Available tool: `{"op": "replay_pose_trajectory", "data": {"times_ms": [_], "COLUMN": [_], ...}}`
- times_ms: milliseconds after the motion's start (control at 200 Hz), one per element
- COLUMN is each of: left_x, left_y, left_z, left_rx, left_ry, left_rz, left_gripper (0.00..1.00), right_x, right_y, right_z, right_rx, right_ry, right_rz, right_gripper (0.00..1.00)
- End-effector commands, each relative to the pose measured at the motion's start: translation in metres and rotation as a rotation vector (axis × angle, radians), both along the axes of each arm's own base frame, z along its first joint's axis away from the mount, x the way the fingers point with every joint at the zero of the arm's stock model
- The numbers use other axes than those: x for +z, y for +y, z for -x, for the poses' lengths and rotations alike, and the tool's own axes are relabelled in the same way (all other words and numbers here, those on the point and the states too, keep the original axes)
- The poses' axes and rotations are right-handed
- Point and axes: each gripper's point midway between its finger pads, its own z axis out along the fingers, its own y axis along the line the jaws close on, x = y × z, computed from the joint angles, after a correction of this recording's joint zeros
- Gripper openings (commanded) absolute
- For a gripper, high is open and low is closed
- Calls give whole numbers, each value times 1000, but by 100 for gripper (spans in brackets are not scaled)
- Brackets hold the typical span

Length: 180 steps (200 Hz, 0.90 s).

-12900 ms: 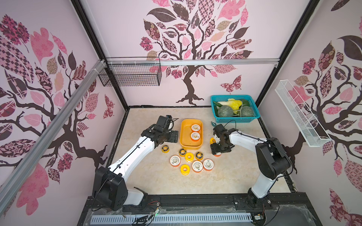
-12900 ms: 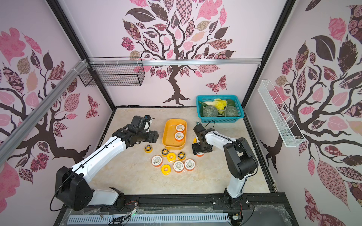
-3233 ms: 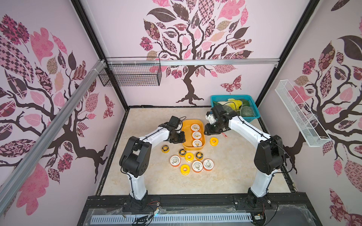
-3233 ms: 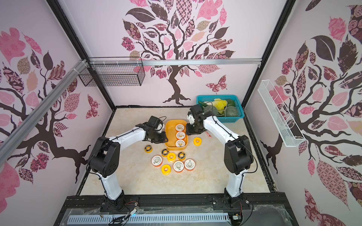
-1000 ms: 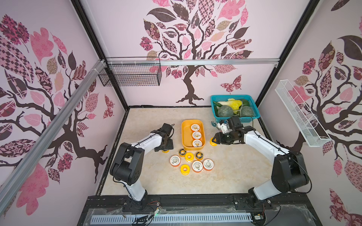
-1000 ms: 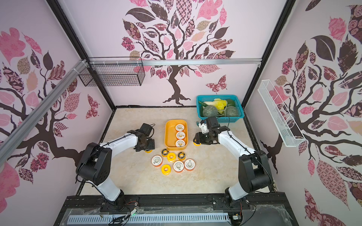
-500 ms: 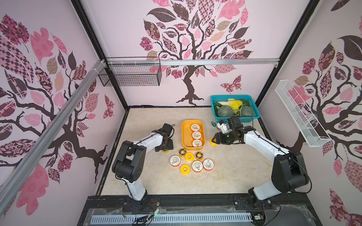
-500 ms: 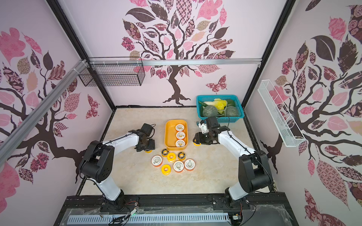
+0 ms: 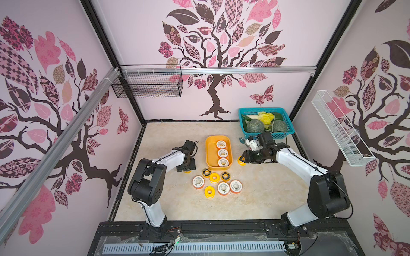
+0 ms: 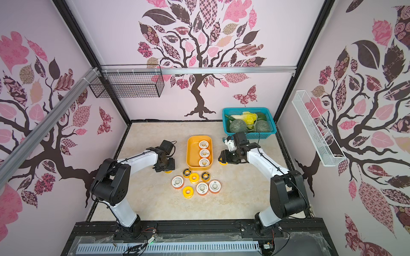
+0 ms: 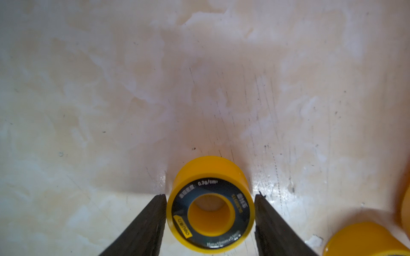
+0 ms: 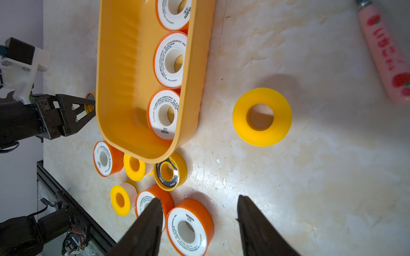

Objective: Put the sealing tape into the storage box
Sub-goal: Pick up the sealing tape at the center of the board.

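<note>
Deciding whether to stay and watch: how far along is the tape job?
Done: three white spools sit in the box. In hand: left claw straddles a black-faced spool, grip unclear; right claw open near a yellow spool. Left: those two plus seven loose spools on the table.

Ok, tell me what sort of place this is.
Probably a robot test booth, not a home: tree-patterned walls boxed in a black frame, a left arm and right arm bolted to a front rail, over a marble-look table.
</note>
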Motion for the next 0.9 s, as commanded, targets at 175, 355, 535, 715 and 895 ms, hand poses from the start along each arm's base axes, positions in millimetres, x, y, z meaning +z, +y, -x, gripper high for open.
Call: {"op": "replay_pose_trajectory", "data": {"times_ms": [175, 355, 535, 715, 895], "left_x": [6, 12, 19, 30, 43], "left_y": [1, 2, 2, 2, -2], "left_z": [-8, -8, -9, -10, -12], "left_rx": [3, 2, 2, -1, -16], "left_ry": [-23, -38, -49, -68, -86], "left_rz": [-6, -10, -7, 2, 16], "left_gripper": [53, 50, 50, 51, 51], "right_x": [-2, 3, 2, -4, -19], "right_y": [5, 19, 35, 44, 56], "right_z": [-6, -9, -24, -53, -75], "right_rx": [7, 49, 75, 56, 61], "right_ry": [12, 23, 43, 56, 89], "right_rz": [-23, -95, -141, -139, -136], "right_gripper": [59, 58, 53, 41, 37]}}
